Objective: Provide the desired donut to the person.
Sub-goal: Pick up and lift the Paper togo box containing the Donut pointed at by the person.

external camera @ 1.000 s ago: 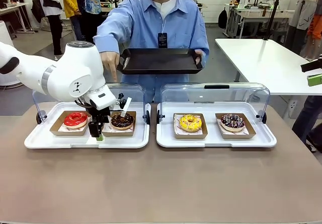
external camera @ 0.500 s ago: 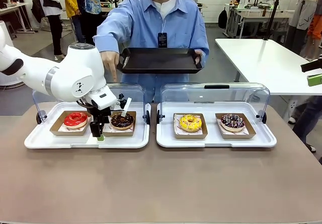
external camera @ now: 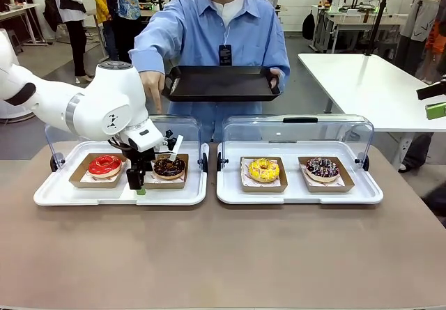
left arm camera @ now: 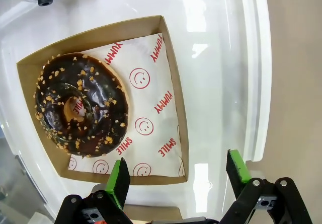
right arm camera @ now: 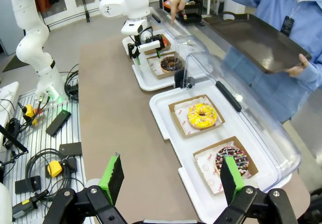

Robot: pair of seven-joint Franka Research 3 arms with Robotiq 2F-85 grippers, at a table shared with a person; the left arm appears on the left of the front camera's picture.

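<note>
Fingers apart, the left pincer (left arm camera: 177,176) hangs just beside the nut-sprinkled chocolate donut (left arm camera: 80,105). The right pincer (right arm camera: 171,179) gapes above the worktop (right arm camera: 121,108).

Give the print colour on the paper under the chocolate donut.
Red on white paper; clearest in left wrist view.

1. Brown table (external camera: 223,254), spans the front view.
2. Left white tray (external camera: 49,195) and right white tray (external camera: 300,197) sit side by side on it, narrow gap between.
3. Left clear lid (external camera: 187,125) and right clear lid (external camera: 334,132) both tipped up at the trays' far edges; the right one has a black handle.
4. Red donut (external camera: 104,164) in a cardboard boat, left slot of left white tray.
5. Yellow donut (external camera: 263,169) in a boat, left slot of right white tray.
6. Sprinkled dark donut (external camera: 322,167) in a boat, right slot of the same tray.
7. White table (external camera: 362,80), back right.
8. Bystanders (external camera: 129,3), back left.
9. Cables (right arm camera: 35,158) and small devices on a metal surface beside the brown table.
</note>
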